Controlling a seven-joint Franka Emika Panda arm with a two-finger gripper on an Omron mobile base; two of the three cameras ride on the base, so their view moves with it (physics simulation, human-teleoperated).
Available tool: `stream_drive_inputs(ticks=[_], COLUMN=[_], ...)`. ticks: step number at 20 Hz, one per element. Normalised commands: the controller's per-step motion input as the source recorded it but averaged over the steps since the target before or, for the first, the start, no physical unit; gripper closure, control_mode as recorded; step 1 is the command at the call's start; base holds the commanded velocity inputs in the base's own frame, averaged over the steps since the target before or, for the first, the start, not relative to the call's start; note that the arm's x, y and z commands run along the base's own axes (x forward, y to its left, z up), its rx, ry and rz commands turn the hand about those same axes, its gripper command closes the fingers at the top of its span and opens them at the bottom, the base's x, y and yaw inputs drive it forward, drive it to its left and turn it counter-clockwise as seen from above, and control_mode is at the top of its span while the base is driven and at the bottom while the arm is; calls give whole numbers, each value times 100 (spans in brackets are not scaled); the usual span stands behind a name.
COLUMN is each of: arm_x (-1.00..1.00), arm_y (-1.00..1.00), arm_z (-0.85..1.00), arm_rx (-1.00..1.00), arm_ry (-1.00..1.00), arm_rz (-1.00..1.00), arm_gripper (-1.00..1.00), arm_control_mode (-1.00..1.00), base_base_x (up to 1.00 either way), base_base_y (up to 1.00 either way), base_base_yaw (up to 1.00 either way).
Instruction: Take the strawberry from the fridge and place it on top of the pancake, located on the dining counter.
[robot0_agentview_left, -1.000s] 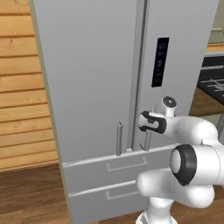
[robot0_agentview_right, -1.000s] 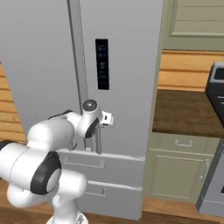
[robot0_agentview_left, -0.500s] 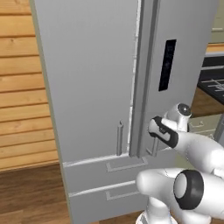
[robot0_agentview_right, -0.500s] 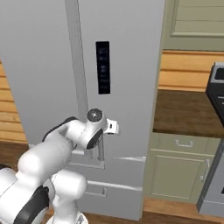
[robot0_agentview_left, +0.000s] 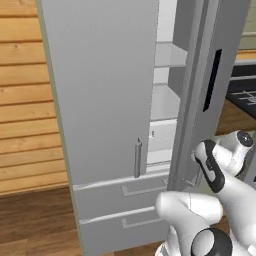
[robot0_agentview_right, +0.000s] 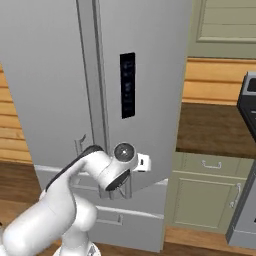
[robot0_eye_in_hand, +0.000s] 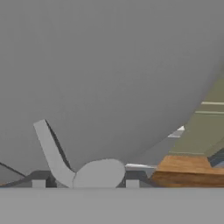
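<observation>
Fridge (robot0_agentview_left: 105, 100) ajar, white shelves (robot0_agentview_left: 167, 55) inside

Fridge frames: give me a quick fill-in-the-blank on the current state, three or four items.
1. The fridge's right door stands ____.
2. Through the gap, white ____ show inside.
3. The gripper is at the right door's ____.
4. The dark control panel is on the ____ door.

Missing words: ajar; shelves; handle; right
</observation>
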Motion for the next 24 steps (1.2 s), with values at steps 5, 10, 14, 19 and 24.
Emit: stream_drive_inputs(ticks=[5, 10, 14, 19, 24], arm_x=[-71, -49, -19, -62, -47], arm_y=[-100, -33, -13, 3, 79], arm_z=[-15, -4, 48, 56, 37], arm_rx=[11, 5, 0, -3, -25], arm_ry=[-1, 0, 9, 27, 18], arm_rz=[0, 2, 10, 0, -5], arm_gripper=[100, -100, -100, -100, -100], arm_control_mode=[-100, -100, -100, -100, -100], base_base_x=[0, 0, 0, 0, 0], base_base_y=[0, 0, 0, 0, 0], base_base_yaw=[0, 0, 0, 0, 0])
